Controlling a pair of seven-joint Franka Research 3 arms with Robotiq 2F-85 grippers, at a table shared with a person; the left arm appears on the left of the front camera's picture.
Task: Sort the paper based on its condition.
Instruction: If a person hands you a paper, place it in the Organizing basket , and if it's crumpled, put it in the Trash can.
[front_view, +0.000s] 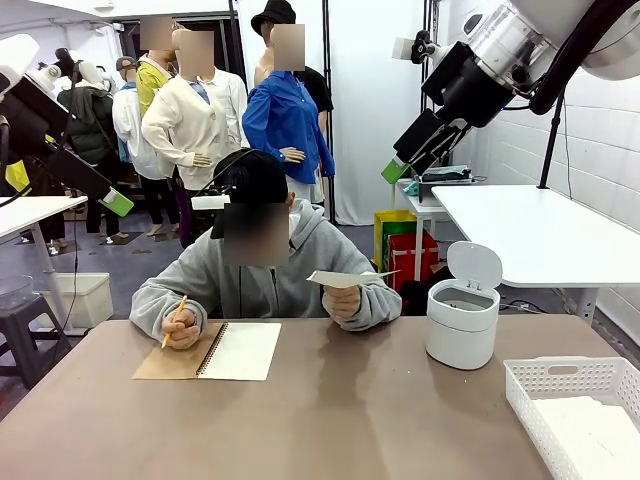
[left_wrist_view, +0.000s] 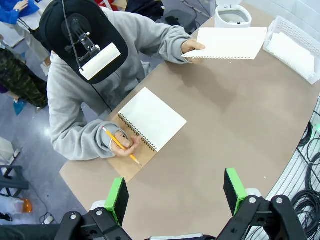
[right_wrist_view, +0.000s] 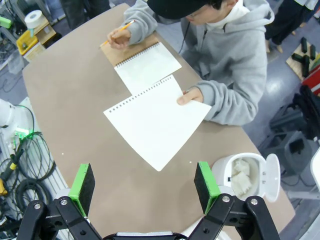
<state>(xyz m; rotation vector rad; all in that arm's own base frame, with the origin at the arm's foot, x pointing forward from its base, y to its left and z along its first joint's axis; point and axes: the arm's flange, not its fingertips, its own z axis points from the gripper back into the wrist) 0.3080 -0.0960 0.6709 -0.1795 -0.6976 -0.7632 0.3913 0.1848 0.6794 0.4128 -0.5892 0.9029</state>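
While left tool (left_wrist_view: 176, 189) and right tool (right_wrist_view: 144, 181) gape, right wrist view reveals binned wads (right_wrist_view: 241, 172).

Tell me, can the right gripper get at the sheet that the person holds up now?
Probably yes. The right gripper is open, and the sheet lies straight ahead of it with nothing between them. The person's hand grips just one edge, so the rest is free.
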